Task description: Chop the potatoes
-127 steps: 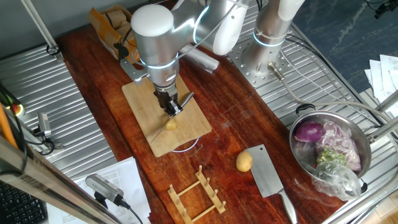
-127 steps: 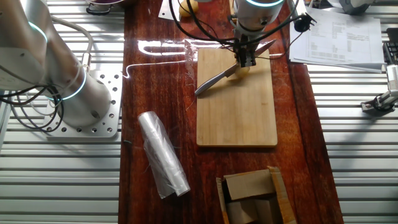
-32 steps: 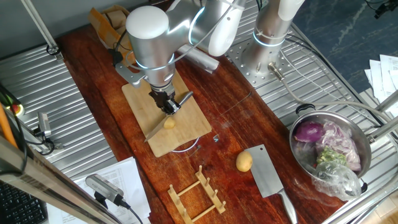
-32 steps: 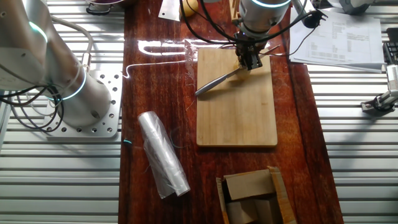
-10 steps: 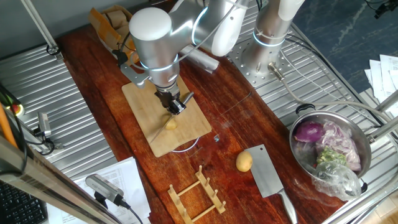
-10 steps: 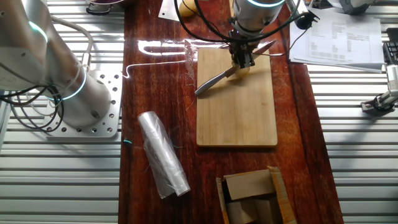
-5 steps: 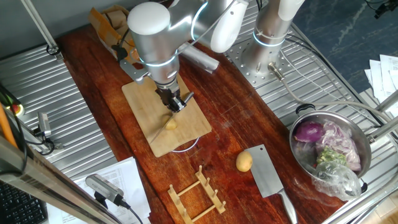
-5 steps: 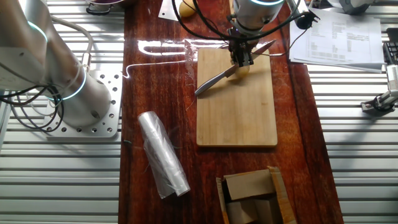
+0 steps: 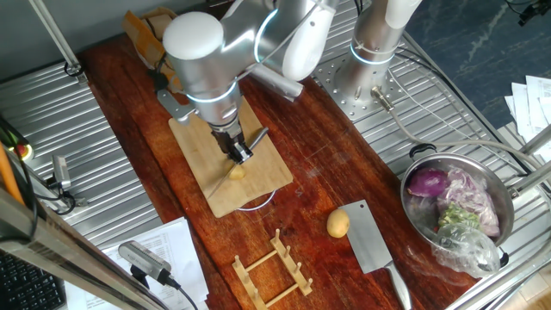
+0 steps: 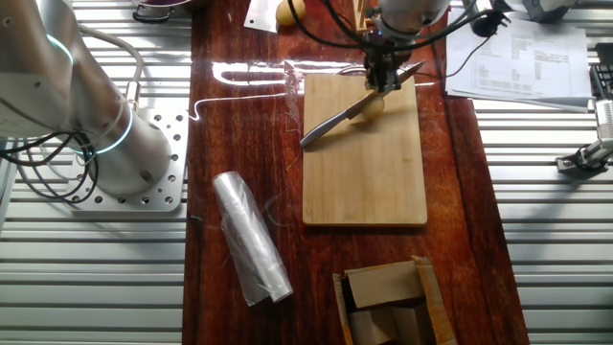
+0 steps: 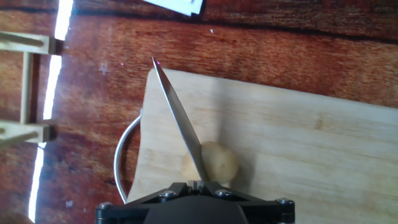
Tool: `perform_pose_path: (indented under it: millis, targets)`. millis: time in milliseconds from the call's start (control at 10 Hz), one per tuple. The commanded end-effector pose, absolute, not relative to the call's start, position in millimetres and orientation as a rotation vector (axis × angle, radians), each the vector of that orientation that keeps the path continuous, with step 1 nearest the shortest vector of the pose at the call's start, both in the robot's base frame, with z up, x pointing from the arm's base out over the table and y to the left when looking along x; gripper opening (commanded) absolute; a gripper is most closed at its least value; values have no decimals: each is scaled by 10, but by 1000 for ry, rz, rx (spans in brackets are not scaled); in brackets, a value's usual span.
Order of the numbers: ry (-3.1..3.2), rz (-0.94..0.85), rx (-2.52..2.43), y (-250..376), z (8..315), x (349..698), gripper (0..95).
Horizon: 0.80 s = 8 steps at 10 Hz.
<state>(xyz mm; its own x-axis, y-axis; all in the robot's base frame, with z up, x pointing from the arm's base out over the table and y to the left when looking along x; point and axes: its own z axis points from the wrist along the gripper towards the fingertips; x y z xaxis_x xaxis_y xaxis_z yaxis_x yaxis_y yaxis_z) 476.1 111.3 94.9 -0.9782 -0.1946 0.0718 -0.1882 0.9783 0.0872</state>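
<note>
One small yellow-tan potato (image 9: pixel 236 172) lies on the bamboo cutting board (image 9: pixel 196 142) near its front end. My gripper (image 9: pixel 238 153) hangs just above it, shut on a knife (image 10: pixel 330 123). In the hand view the knife's blade (image 11: pixel 180 121) runs from my gripper (image 11: pixel 199 184) across the left part of the potato (image 11: pixel 219 163) toward the board's edge (image 11: pixel 311 149). From the other fixed view, the potato (image 10: pixel 374 105) sits under my gripper (image 10: pixel 381 81). A second whole potato (image 9: pixel 337 224) rests on the dark wooden table beside a cleaver (image 9: pixel 370 241).
A metal bowl (image 9: pixel 508 226) at the right holds a purple onion (image 9: pixel 428 182) and scraps. A wooden rack (image 9: pixel 271 271) stands near the front edge. A plastic roll (image 10: pixel 251 238), a cardboard box (image 10: pixel 388 302) and a second arm's base (image 10: pixel 105 115) surround the board.
My hand with the knife has barely moved over the board in the last half second. The potato under the blade has stayed in place.
</note>
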Motion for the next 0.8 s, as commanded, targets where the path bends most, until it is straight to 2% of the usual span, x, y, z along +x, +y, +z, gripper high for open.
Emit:
perform_pose_path:
  millis: [100,800]
  targets:
    - [-3045,-124,305,1083,921,4753,0]
    - [-3053,-127,337,1033,831,4734,0]
